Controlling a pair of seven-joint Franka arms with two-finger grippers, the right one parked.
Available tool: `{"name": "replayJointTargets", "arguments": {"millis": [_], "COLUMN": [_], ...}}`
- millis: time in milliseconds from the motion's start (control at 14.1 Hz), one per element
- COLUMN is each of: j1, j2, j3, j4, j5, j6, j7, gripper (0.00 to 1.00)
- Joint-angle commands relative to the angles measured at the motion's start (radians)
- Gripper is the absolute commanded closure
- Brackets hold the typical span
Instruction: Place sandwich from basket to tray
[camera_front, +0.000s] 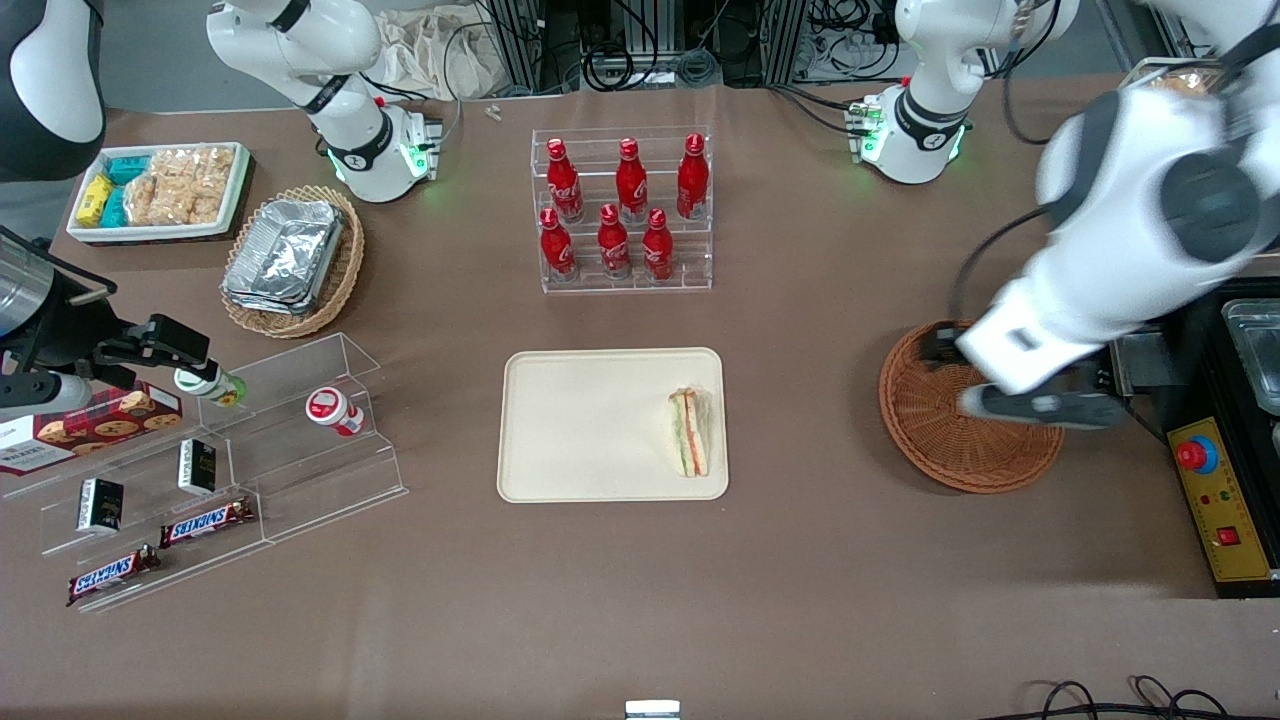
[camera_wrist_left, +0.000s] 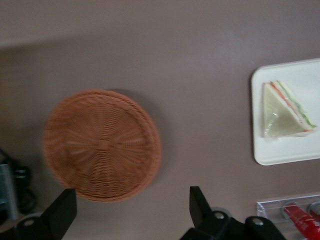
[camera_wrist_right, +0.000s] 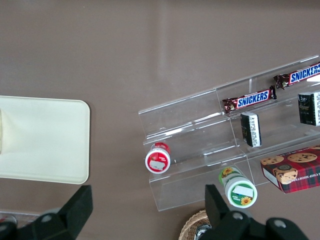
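The sandwich (camera_front: 690, 432) (camera_wrist_left: 286, 110), a white-bread wedge with orange, red and green layers, lies on the cream tray (camera_front: 590, 425) (camera_wrist_left: 285, 150) close to the rim that faces the basket. The reddish-brown wicker basket (camera_front: 940, 440) (camera_wrist_left: 102, 145) sits toward the working arm's end of the table with nothing in it. The left arm's gripper (camera_front: 1040, 408) (camera_wrist_left: 131, 207) hangs above the basket, open, its black fingers (camera_wrist_left: 200, 205) wide apart with nothing between them.
A clear rack of red bottles (camera_front: 625, 210) stands farther from the front camera than the tray. A yellow control box with a red button (camera_front: 1215, 500) is beside the basket. A tan basket of foil trays (camera_front: 292, 258), a white snack bin (camera_front: 160, 190) and acrylic snack shelves (camera_front: 200, 470) lie toward the parked arm's end.
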Motion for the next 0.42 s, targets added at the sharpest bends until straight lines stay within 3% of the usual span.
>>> {"name": "replayJointTargets", "arguments": {"millis": [0, 354], "j1": [0.065, 0.082], "j2": [-0.056, -0.048], "j3": [0.003, 0.051], "j4": [0.014, 0.053], "j5": [0.001, 0.001], "j6": [-0.051, -0.091], "j7": [0.028, 0.025], "gripper": [0.00, 0.00]}}
